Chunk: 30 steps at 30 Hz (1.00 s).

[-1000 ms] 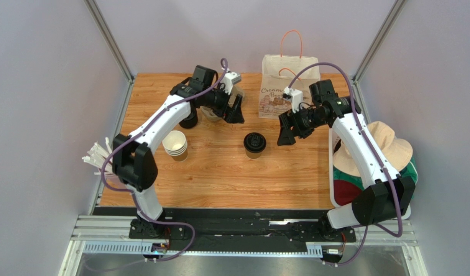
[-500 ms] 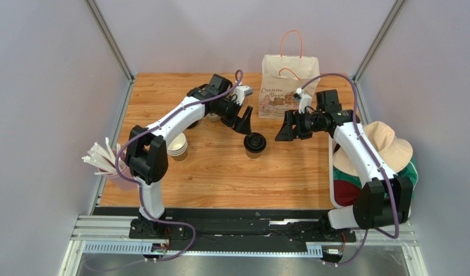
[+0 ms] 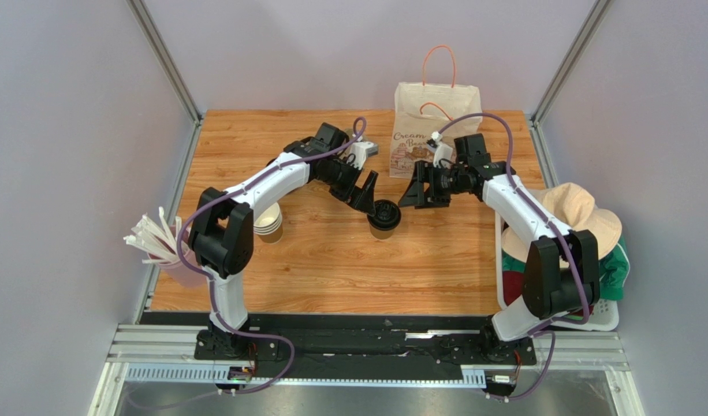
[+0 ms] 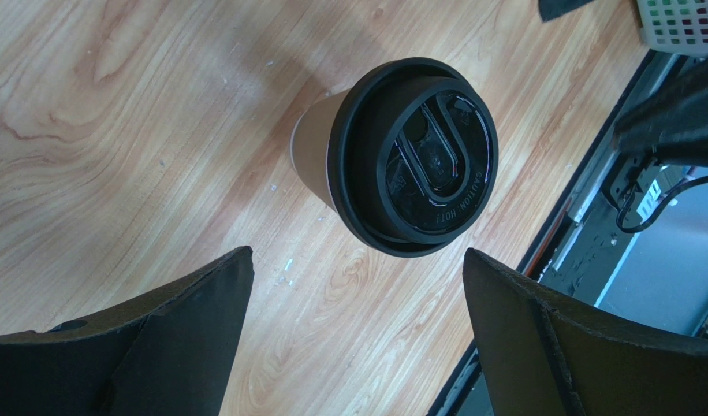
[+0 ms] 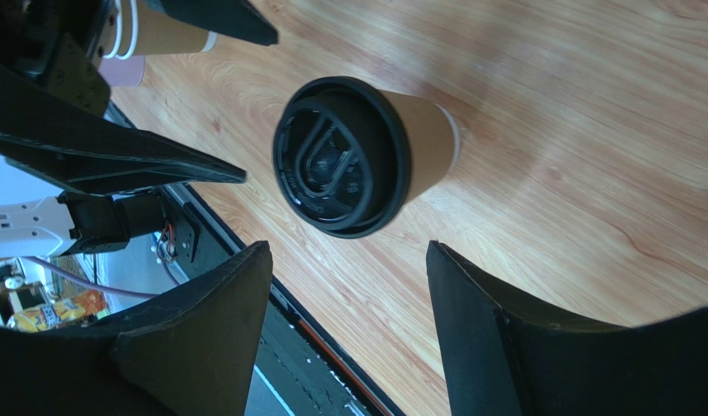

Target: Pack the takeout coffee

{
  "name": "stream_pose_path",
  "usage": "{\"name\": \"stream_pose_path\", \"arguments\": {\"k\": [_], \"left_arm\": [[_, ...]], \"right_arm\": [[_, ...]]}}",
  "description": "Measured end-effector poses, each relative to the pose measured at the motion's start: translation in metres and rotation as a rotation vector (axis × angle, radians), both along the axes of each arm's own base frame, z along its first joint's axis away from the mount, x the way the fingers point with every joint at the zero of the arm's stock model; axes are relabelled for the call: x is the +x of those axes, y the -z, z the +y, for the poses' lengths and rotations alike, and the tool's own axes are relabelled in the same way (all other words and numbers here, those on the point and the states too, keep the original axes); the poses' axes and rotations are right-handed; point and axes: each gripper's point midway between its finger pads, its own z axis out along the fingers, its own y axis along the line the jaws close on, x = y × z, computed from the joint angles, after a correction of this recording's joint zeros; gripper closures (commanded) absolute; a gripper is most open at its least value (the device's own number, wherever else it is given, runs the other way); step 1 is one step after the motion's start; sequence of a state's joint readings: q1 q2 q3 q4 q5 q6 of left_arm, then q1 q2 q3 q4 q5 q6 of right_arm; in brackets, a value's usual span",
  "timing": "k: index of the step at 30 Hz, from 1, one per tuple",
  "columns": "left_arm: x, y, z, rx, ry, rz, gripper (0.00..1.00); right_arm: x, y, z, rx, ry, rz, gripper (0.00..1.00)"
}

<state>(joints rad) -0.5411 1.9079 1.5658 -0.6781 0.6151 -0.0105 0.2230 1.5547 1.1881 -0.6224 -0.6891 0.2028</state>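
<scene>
The takeout coffee (image 3: 384,215), a brown paper cup with a black sip lid, stands upright on the wooden table near its middle. My left gripper (image 3: 364,192) hovers just behind and left of the coffee, open, with nothing between its fingers. In the left wrist view the coffee (image 4: 414,156) lies ahead of the left gripper (image 4: 356,260), outside the jaws. My right gripper (image 3: 416,192) is just behind and right of the cup, open and empty. The right wrist view shows the coffee (image 5: 344,156) beyond the right gripper (image 5: 347,251).
A paper bag (image 3: 427,130) with orange handles stands upright at the back, behind both grippers. A stack of lidless cups (image 3: 266,221) sits left of the coffee. Straws (image 3: 149,238) lie at the left edge. A basket with a hat (image 3: 583,217) sits at the right edge.
Both arms have closed in on the coffee: the left gripper came down and toward me, the right gripper moved left. The right jaws have narrowed a little. The cup has not moved.
</scene>
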Motion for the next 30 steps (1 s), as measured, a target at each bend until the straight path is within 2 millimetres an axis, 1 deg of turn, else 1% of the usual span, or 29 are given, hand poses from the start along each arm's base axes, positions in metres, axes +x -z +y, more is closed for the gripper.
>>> {"name": "stream_pose_path", "arguments": {"k": [3,6,11,16,20,24,30], "left_arm": [[0.001,0.001,0.000,0.001,-0.001,-0.005,0.01],[0.002,0.002,0.000,-0.002,-0.002,-0.011,0.02],[0.002,0.006,0.000,0.002,-0.004,-0.011,0.02],[0.003,0.007,0.000,0.003,-0.007,-0.016,0.02],[0.005,0.007,0.000,0.003,-0.009,-0.023,0.02],[0.005,0.009,0.001,0.007,-0.012,-0.026,0.02],[0.007,0.010,0.002,0.014,-0.019,-0.035,0.03]], "right_arm": [[-0.002,0.001,0.013,0.000,-0.022,-0.019,0.30],[-0.004,0.009,0.021,-0.013,-0.031,-0.011,0.25],[0.000,0.028,0.019,-0.051,-0.007,0.023,0.22],[0.005,0.039,0.019,-0.061,0.006,0.044,0.23],[0.007,0.048,0.022,-0.052,0.006,0.070,0.25],[0.007,0.053,0.024,-0.042,0.005,0.092,0.26],[0.008,0.050,0.029,-0.011,-0.002,0.094,0.28]]}}
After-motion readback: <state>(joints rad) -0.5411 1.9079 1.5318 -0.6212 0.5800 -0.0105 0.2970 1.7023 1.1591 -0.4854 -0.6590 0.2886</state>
